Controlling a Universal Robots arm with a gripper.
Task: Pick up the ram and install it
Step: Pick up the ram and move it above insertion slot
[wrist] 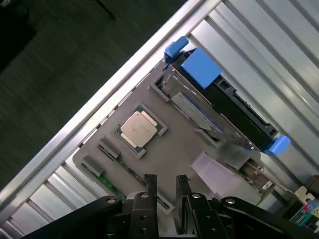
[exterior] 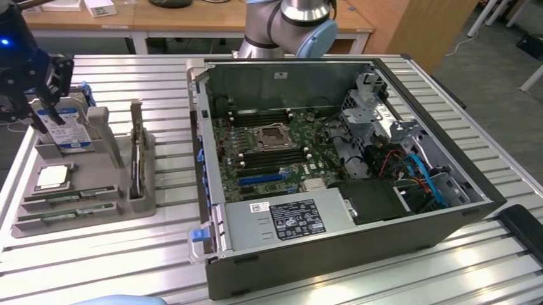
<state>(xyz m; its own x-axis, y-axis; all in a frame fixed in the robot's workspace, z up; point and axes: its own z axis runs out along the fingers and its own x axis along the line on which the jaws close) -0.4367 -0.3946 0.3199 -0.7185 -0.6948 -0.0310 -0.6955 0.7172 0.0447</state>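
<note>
**Gripper empty over tray, ram at its 6 o'clock**

Silver slatted aluminium table (exterior: 127, 267) carries a black open PC tower case (exterior: 339, 254) lying on its side, w/ a grey moulded parts tray (exterior: 102, 165) at the case's 9 o'clock in the ext. view. Black two-finger gripper (exterior: 47, 117) hangs over the tray's far end, above a silver hard drive (exterior: 72, 136) w/ blue-white label. Jaws part-way apart, nothing btwn them. The ram (exterior: 72, 197), a thin green circuit-board stick w/ black chips, lies in the tray's near slots, approx 6 o'clock from the gripper, long axis 9-to-3. A 2nd like stick lies just beside it. Square silver processor chip (exterior: 53, 176) sits btwn drive and ram. White-and-black label (exterior: 288, 219) on the case's silver power supply: text unreadable, drive label likewise.
</note>
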